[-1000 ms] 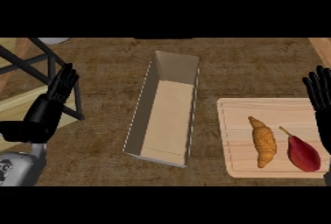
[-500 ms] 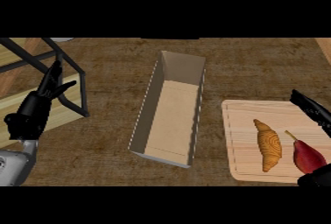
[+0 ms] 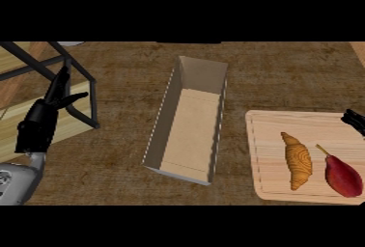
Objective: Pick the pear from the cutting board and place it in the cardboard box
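A dark red pear (image 3: 343, 176) lies on its side at the lower right of the frame, on the light wooden cutting board (image 3: 271, 126), stem pointing up-left. The long, open cardboard box (image 3: 189, 124) sits mid-frame, slightly slanted.

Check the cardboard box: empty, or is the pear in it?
Empty: the cardboard box shows bare floor; the pear lies on the cutting board.

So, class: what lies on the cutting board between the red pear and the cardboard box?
In the head view, a croissant lies between the pear and the cardboard box, on the cutting board.
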{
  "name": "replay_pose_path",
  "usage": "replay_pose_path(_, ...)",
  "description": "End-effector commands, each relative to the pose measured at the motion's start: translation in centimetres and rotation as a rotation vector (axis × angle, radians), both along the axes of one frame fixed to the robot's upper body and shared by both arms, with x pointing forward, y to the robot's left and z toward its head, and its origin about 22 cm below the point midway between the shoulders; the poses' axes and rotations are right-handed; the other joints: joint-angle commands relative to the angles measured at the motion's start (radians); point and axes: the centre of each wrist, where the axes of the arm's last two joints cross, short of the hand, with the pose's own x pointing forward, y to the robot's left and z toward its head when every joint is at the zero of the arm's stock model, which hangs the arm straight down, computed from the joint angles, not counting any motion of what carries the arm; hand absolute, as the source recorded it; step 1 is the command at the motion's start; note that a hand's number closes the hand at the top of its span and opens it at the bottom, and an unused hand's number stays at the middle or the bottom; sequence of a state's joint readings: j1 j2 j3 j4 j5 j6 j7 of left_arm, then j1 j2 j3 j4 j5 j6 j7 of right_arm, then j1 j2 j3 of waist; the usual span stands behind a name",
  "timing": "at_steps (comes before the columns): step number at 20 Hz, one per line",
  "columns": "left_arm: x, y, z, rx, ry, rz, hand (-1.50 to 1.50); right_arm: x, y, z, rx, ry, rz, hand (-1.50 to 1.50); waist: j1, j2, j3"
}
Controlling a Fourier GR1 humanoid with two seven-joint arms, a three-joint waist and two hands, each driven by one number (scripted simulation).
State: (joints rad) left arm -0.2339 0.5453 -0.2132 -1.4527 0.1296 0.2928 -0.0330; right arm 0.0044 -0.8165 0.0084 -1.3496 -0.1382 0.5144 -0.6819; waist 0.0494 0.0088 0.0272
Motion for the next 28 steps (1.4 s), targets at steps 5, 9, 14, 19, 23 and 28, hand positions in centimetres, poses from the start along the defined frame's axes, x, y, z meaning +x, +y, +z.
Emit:
replay_pose_path(5,-1.2,3.7,-3.1,0.075,0.181,0.178,0.0,1.5,-2.3,4.9,-0.366,-0.06,0.211,-1.5,0.04,0.018,-0.02)
replay_pose_path(9,-1.0,3.6,-3.6,0.085,0.187,0.181,0.0,1.6,-1.1,4.4,-0.538,-0.029,0.328,-1.5,0.033,0.019,-0.024)
replay_pose_path(14,-0.7,3.0,-3.3,0.101,0.184,0.167,0.0,1.7,-2.2,4.0,-0.729,-0.005,0.376,-1.5,0.043,0.02,-0.023)
replay_pose_path(19,-0.8,3.4,-3.1,0.093,0.19,0.186,0.0,2.4,-0.6,1.2,-0.785,0.041,0.431,-1.5,0.041,0.014,-0.024)
replay_pose_path(23,-0.8,3.4,-3.6,0.101,0.213,0.191,0.0,3.9,0.0,0.8,-0.835,0.002,0.434,-1.5,0.031,0.012,-0.025)
replay_pose_path(28,-1.1,4.3,-3.2,0.096,0.221,0.216,0.0,4.8,-0.7,1.1,-0.824,0.0,0.444,-1.5,0.015,0.007,-0.025)
